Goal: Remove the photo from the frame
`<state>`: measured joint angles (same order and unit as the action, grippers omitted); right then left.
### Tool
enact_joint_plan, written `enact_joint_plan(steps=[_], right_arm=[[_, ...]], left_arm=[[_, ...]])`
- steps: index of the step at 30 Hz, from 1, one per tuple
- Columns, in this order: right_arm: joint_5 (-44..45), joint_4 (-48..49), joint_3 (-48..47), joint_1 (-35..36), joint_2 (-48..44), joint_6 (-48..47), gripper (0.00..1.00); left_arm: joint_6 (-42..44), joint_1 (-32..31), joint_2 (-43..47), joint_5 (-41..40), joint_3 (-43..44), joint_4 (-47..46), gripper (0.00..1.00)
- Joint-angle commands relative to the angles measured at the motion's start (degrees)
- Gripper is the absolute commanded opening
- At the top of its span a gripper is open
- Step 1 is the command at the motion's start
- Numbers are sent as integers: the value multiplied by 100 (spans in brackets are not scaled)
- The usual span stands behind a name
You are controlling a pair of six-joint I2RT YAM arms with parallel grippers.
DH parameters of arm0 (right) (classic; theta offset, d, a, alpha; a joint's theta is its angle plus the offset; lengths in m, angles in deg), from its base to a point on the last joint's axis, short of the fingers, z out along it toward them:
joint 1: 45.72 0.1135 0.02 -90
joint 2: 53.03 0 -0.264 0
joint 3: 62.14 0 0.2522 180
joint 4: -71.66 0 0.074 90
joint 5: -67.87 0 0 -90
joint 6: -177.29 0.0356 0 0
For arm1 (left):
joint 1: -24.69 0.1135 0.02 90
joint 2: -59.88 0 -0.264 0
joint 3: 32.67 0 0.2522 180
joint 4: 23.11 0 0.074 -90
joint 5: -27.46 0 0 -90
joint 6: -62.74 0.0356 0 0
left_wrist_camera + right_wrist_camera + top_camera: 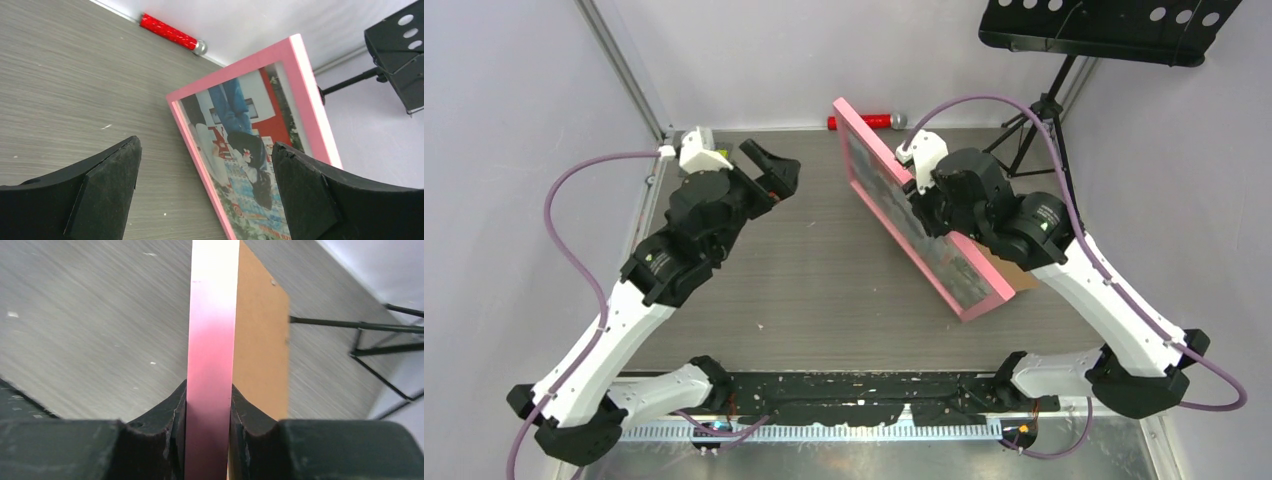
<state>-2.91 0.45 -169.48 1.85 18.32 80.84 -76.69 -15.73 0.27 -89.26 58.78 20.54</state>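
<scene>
Top external shows my left claw (776,168) released, jaws spread wide, well left of the frame (972,303) with a stretch of table (824,270) open between them. The frame is up on edge, its long axis running from its far end diagonally to its near-right corner, and its pink front and the photo (240,145), blue jeans with red, white and green patches, face leftward. My right claw (207,410) is clenched on the frame's upper rim, with the brown backing board (262,340) on the frame's right side.
</scene>
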Motion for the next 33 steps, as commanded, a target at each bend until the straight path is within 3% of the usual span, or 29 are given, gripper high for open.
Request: enact_joint_plan(steps=[1, 5, 13, 18, 29, 33], right_arm=[[-1204, 923, -261, -517, -299, 601, 5], [-2779, 1776, 662, -1602, -535, 1528, 5], [-2789, 1991, 1365, -2793, -795, 1792, 5], [-4114, 2693, 2565, -3593, -825, 2391, 5], [-5243, 4743, 4639, -3975, -864, 3928, 5], [-5144, 5220, 5096, -3964, -700, 4084, 5]], left_arm=[[224, 156, 239, -249, -390, 203, 100], [143, 393, 309, 121, -647, 430, 100], [61, 674, 17, 854, -932, 638, 100], [94, 713, -255, 1206, -937, 729, 100], [223, 843, -513, 1603, -1172, 1142, 100], [261, 873, -566, 1643, -1216, 1270, 100]])
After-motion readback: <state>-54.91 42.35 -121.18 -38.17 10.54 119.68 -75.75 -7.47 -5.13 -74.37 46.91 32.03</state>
